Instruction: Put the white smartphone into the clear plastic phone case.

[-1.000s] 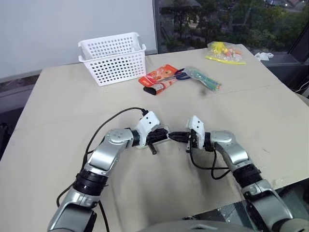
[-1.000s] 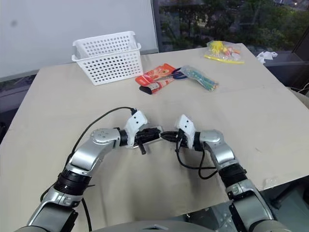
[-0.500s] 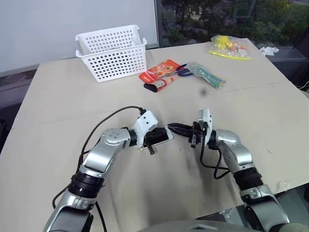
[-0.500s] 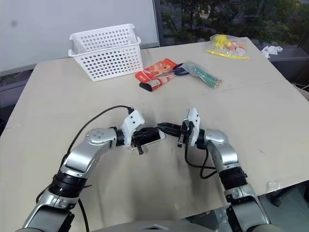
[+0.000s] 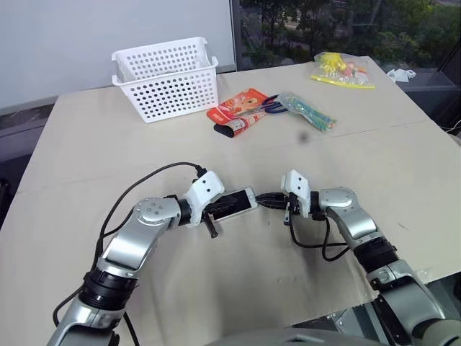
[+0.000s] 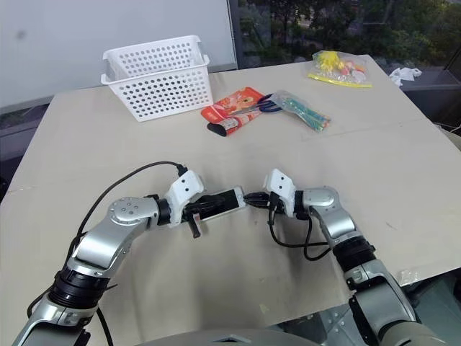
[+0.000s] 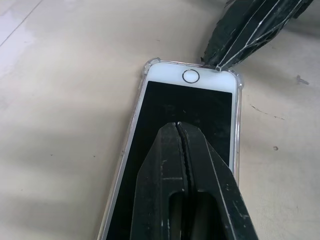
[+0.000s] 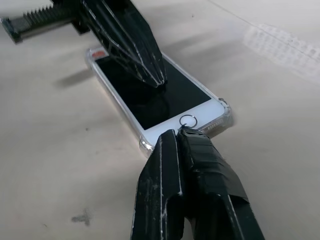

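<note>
The white smartphone point(image 7: 187, 97) lies flat on the table, screen up, in front of me point(image 5: 245, 199). The clear plastic phone case point(image 7: 131, 135) shows as a thin transparent rim with bumped corners point(image 8: 225, 107) around the phone. My left gripper point(image 7: 178, 125) is shut, and its tip rests on the black screen point(image 5: 229, 207). My right gripper point(image 8: 176, 132) is shut too, with its tip at the home-button end of the phone point(image 5: 262, 200). The two grippers point at each other along the phone.
At the back of the table stands a white perforated basket point(image 5: 167, 79). To its right lie an orange packet point(image 5: 238, 114) and a clear bag of green and yellow sticks point(image 5: 308, 114). A bag of yellow items point(image 5: 343, 71) sits at the far right corner.
The left gripper has slid a little to the left along the screen. The right wrist has rolled, with its tip staying at the phone's end. The phone has stayed put.
</note>
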### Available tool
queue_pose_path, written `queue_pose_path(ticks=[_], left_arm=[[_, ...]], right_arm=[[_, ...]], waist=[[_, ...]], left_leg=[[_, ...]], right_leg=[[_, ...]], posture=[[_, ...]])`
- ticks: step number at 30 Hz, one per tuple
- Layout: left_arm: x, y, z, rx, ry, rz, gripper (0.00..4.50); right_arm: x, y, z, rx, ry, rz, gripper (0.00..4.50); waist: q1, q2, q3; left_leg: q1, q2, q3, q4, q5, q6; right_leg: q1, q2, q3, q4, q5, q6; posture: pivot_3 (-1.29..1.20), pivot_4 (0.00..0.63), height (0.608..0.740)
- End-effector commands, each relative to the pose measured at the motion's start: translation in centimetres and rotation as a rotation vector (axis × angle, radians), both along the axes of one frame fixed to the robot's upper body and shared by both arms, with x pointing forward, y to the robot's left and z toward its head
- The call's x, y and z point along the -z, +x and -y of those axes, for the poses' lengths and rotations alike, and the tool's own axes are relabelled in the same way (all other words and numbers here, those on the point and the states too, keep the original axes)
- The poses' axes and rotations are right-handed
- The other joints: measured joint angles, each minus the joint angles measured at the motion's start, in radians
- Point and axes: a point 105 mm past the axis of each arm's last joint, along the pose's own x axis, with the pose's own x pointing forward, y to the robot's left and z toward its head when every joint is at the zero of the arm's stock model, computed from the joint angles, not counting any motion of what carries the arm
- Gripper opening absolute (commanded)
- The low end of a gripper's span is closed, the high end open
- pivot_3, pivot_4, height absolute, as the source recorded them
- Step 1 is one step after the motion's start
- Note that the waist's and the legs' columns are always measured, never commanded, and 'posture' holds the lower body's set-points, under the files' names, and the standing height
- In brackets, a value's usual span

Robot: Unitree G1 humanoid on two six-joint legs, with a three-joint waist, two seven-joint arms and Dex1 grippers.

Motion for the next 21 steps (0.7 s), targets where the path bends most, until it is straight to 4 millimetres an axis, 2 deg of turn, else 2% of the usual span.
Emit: queue_pose_path(ticks=[1, 3, 5, 9, 12, 14, 17, 20, 21], left_arm=[[-0.8, 0.0, 0.0, -0.038, -0.139, 0.021, 0.00], [-3.1, 0.0, -0.3, -0.059, -0.265, 0.075, 0.00], [-4.0, -0.4, -1.8, -0.095, -0.311, 0.096, 0.00], [-2.6, -1.9, -6.6, -0.236, -0.208, 0.088, 0.00], [-2.5, -3.1, -8.9, -0.301, -0.187, 0.100, 0.00], [-2.4, -4.0, -9.9, -0.334, -0.190, 0.101, 0.00], [-1.8, -5.7, -10.3, -0.358, -0.201, 0.076, 0.70], [-0.9, -6.8, -10.2, -0.366, -0.173, 0.070, 2.15], [-0.8, -6.9, -10.2, -0.368, -0.170, 0.071, 2.49]], right_arm=[[0.3, 0.2, 0.2, 0.025, -0.016, 0.004, 0.02], [-1.7, 0.4, 0.1, 0.035, 0.100, 0.019, 0.02], [-3.2, 0.2, 0.6, 0.031, 0.183, 0.022, 0.02], [-5.0, 0.2, 3.4, 0.061, 0.285, -0.023, 0.02], [-6.1, 0.6, 5.7, 0.101, 0.325, -0.051, 0.88], [-6.4, 0.5, 7.4, 0.128, 0.336, -0.070, 1.80], [-5.6, 0.2, 10.2, 0.177, 0.296, -0.090, 3.07], [-4.4, -0.4, 12.5, 0.208, 0.219, -0.095, 4.48], [-3.8, -0.7, 13.3, 0.216, 0.186, -0.103, 4.50]], waist=[[0.001, 0.000, 0.000], [0.001, -0.002, 0.003], [0.002, -0.004, 0.010], [0.002, -0.003, 0.014], [0.007, -0.004, 0.018], [0.018, -0.005, 0.020], [0.029, -0.006, 0.022], [0.036, -0.005, 0.023], [0.036, -0.005, 0.023]], left_leg=[[0.000, 0.000, 0.000, 0.000, 0.000, 0.000], [-0.001, 0.001, -0.001, 0.002, 0.000, 0.000], [-0.006, 0.001, -0.001, 0.008, 0.000, 0.000], [-0.007, 0.002, -0.003, 0.010, 0.000, 0.000], [-0.007, 0.001, -0.003, 0.010, -0.001, 0.001], [-0.007, 0.001, -0.002, 0.011, -0.001, 0.001], [-0.008, 0.001, -0.002, 0.012, -0.001, 0.000], [-0.009, 0.000, -0.001, 0.012, -0.001, 0.001], [-0.009, 0.000, 0.000, 0.012, -0.001, 0.001]], right_leg=[[0.000, 0.000, 0.000, 0.000, 0.000, 0.000], [-0.001, 0.000, 0.000, 0.001, 0.000, 0.000], [-0.007, 0.001, -0.002, 0.002, 0.002, -0.003], [-0.007, 0.000, -0.001, 0.002, 0.005, -0.008], [-0.007, -0.001, -0.001, 0.001, 0.005, -0.008], [-0.007, -0.002, -0.001, 0.001, 0.005, -0.006], [-0.007, -0.002, -0.002, 0.001, 0.003, -0.004], [-0.007, -0.003, -0.002, 0.000, 0.003, -0.004], [-0.007, -0.004, -0.002, 0.000, 0.003, -0.004]], posture=[[0.00, 0.150, 0.740], [0.00, 0.150, 0.740], [0.00, 0.150, 0.740], [0.00, 0.150, 0.740], [0.00, 0.150, 0.740], [0.00, 0.150, 0.740], [0.00, 0.150, 0.740], [0.00, 0.150, 0.740], [0.00, 0.150, 0.740]])
